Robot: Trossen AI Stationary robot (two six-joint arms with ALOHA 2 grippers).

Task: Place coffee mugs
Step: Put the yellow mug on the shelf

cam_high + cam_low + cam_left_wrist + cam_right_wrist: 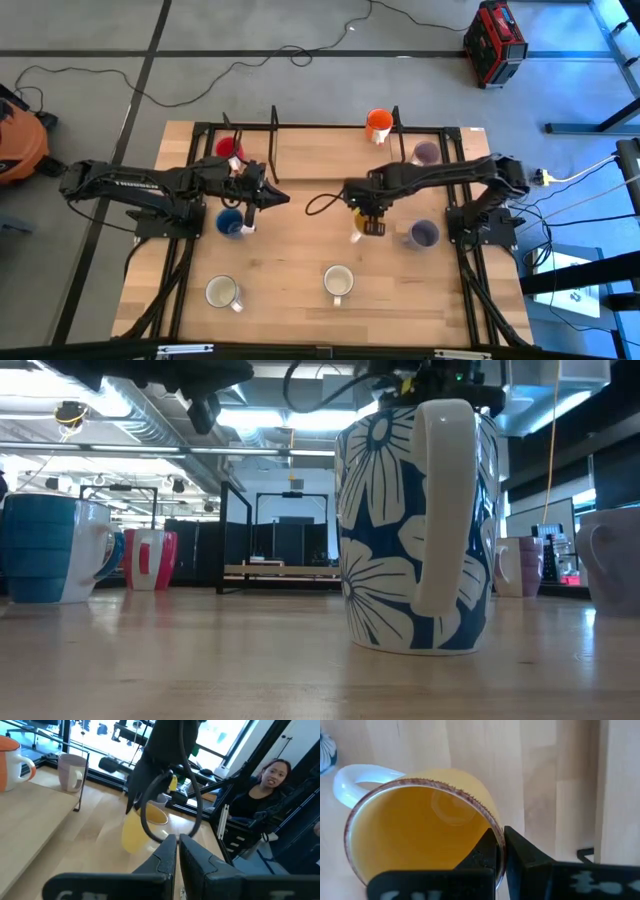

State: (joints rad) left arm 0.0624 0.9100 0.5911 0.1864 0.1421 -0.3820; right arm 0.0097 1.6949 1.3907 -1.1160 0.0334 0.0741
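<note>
The right gripper [499, 851] pinches the rim of the yellow mug [420, 825] near the table's [290, 240] middle; it looks tilted, though whether it is lifted I cannot tell. The left gripper [177, 851] is clenched on nothing, above the blue mug [230, 223]. White lettering on the left arm [140, 184] — too small to read surely. Other mugs stand around: red [229, 148], orange [378, 124], two purple [425, 152], two white [338, 282] — one flower-patterned.
</note>
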